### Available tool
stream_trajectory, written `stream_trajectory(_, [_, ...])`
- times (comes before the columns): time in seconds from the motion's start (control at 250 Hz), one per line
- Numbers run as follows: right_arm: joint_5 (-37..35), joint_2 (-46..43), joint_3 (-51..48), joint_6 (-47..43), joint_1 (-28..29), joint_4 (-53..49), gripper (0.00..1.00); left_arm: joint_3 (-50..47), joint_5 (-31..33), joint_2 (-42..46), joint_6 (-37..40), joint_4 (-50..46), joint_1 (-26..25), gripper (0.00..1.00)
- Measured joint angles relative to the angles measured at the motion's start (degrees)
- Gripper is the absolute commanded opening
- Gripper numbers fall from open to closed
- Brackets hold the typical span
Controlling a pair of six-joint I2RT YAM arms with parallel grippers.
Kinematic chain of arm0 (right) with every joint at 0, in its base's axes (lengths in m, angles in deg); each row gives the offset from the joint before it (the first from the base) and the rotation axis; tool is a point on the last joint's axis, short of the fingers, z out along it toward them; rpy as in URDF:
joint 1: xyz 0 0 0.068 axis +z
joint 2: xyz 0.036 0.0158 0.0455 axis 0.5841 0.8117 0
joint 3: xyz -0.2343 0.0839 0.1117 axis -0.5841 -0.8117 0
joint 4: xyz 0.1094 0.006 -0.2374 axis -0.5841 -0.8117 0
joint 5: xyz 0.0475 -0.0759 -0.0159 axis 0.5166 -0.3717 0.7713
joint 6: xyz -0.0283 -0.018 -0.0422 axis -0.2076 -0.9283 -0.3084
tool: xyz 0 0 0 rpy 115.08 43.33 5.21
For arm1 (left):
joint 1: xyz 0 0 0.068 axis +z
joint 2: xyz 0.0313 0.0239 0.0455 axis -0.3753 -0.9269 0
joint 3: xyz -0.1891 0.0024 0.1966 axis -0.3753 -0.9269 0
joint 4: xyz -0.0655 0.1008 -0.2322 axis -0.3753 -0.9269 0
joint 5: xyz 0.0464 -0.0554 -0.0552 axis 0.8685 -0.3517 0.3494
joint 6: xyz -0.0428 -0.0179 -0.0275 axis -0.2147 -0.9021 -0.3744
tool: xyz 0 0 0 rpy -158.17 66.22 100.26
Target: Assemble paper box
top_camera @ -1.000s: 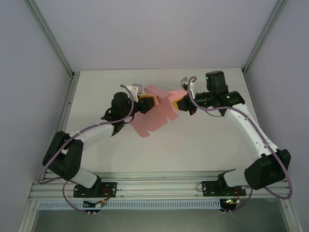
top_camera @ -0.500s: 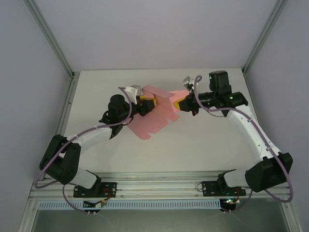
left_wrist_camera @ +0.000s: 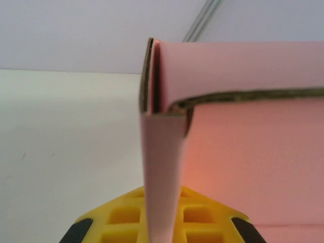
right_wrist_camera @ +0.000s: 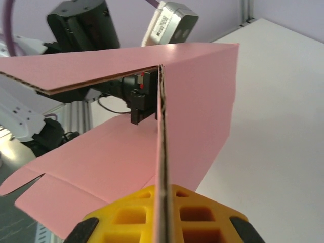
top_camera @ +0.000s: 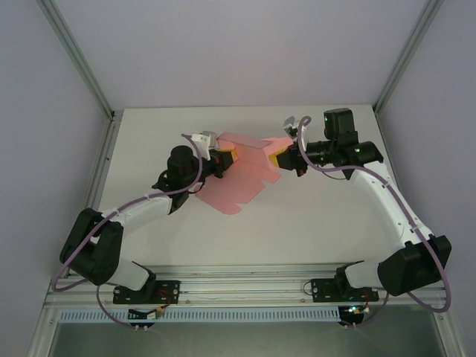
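The paper box [top_camera: 242, 175] is a pink die-cut sheet, partly folded, held up over the middle of the table between both arms. My left gripper [top_camera: 227, 158] is shut on its left flap. In the left wrist view the thin pink flap [left_wrist_camera: 161, 167] runs upright between the yellow fingers [left_wrist_camera: 121, 217], with a folded corner above. My right gripper [top_camera: 277, 158] is shut on the sheet's right side. In the right wrist view the card edge [right_wrist_camera: 162, 152] stands pinched between the yellow fingers [right_wrist_camera: 202, 217], and pink panels [right_wrist_camera: 96, 162] spread to the left.
The white table top [top_camera: 320, 223] stretches in front of and around the sheet. Metal frame posts [top_camera: 78, 67] [top_camera: 407, 59] rise at the back corners. A slotted rail [top_camera: 245, 286] with both arm bases runs along the near edge.
My left gripper has closed on the left flap. The left arm shifted slightly left and the right wrist slightly right; the sheet stays lifted between them.
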Motion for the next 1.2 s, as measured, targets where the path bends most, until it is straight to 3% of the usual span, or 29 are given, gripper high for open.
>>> stream_trajectory(0.136, [-4.13, 0.11, -0.02, 0.24, 0.2, 1.92, 0.0, 2.99, 7.34, 0.0, -0.5, -6.19, -1.86, 0.0])
stream_trajectory(0.359, [-16.57, 1.36, 0.0, 0.68, 3.34, 6.51, 0.0, 13.25, 26.84, -2.47, -4.59, -24.85, -6.49, 0.0])
stream_trajectory(0.531, [-22.91, 1.4, -1.01, 2.58, 4.92, 10.49, 0.0, 18.03, 33.16, -3.93, -7.93, -32.39, -7.67, 0.0])
stream_trajectory(0.631, [-24.11, 1.4, -1.77, 3.23, 5.55, 10.91, 0.0, 18.03, 33.48, -4.04, -8.33, -33.81, -7.8, 0.0])
stream_trajectory(0.719, [-24.63, 1.4, -1.92, 3.85, 5.62, 10.88, 0.0, 17.05, 31.39, -4.2, -6.8, -31.8, -7.56, 0.16])
stream_trajectory(0.942, [-24.09, 1.38, -1.92, 4.07, 6.38, 9.25, 0.0, 15.91, 27.32, -5.46, -5.31, -29.2, -6.16, 0.16])
stream_trajectory(1.198, [-20.9, 0.85, -2.01, 3.45, 7.58, 7.02, 0.0, 11.3, 19.71, -4.31, -4.35, -23.52, -3.19, 0.34])
